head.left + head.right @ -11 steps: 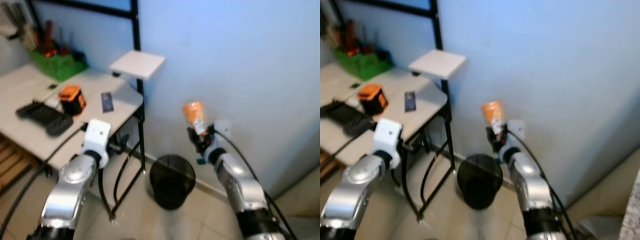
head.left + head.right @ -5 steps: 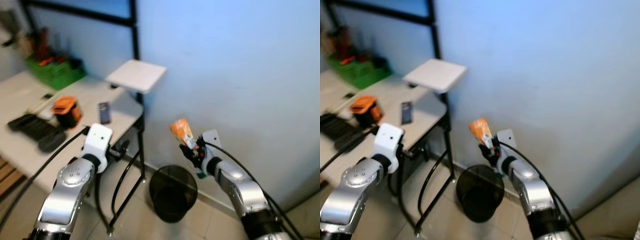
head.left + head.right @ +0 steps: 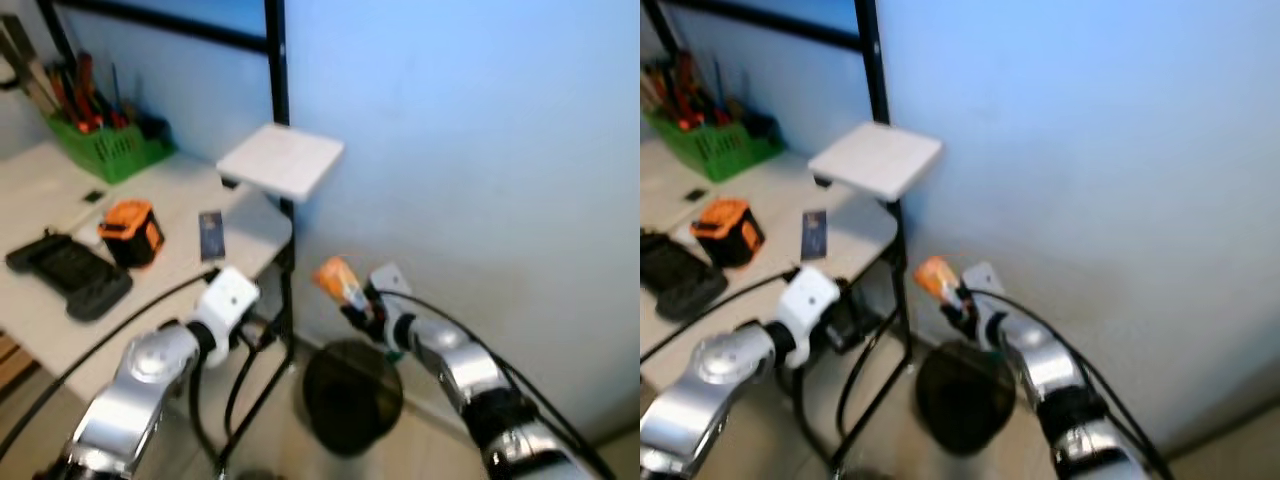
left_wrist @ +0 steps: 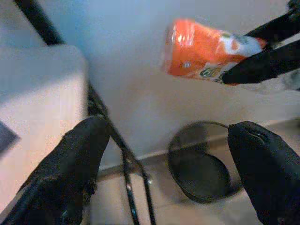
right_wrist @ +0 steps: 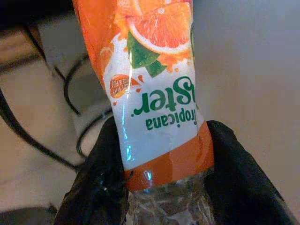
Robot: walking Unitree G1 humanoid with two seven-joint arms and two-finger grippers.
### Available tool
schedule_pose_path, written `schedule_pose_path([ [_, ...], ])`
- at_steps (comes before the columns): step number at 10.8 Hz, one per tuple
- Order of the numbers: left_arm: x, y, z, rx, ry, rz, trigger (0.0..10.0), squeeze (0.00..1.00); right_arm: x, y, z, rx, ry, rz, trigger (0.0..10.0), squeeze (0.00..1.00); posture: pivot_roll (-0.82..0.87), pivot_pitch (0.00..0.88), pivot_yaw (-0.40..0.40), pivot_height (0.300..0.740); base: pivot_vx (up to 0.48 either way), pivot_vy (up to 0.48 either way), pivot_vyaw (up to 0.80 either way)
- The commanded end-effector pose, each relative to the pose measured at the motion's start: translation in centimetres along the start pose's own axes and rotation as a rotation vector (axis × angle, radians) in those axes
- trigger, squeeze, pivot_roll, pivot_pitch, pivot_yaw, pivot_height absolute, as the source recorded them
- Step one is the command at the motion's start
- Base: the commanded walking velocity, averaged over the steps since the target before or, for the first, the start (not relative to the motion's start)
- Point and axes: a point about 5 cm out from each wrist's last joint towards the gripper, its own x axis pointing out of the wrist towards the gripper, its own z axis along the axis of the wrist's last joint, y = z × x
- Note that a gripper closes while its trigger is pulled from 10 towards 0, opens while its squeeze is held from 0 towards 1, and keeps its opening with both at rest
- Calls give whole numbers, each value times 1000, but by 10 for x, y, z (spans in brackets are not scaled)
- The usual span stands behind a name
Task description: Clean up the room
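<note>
Above the black bin by the blue wall, right gripper holds an orange bottle, jaws clamped on its lower end. Right wrist view adds label detail: orange-slice print, "Tropicana" text, clear plastic below the wrap between the 2 fingers. Left wrist view adds the side look: bottle tilted, held over and slightly off the bin opening, black frame leg beside it. Left gripper hangs near the worktop edge, jaws apart, holding nothing. Head views alone show the worktop items: orange box, black controller, dark card, green basket, white shelf plate. Versus 0.5 s ago, bottle sits lower and closer to the bin, right arm more bent; camera shifted too. Bottle pokes out past the fingertips, neck end toward the wrist.
</note>
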Motion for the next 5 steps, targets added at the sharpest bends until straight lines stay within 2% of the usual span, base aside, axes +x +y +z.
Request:
schedule_pose_path([
  [1, -2, -4, 3, 32, 2, -82, 10000, 0, 3, -2, -5, -29, 46, -14, 10000, 0, 24, 0, 2, 740, 0, 0, 0],
  [3, -10, -7, 0, 71, 51, -251, 10000, 0, 14, 4, -7, -89, 116, -21, 10000, 0, 31, 0, -9, 740, 0, 0, 0],
  [5, -13, -10, -1, 88, 74, -322, 10000, 0, 19, 10, -6, -72, 121, -15, 10000, 0, 36, 0, -17, 740, 0, 0, 0],
])
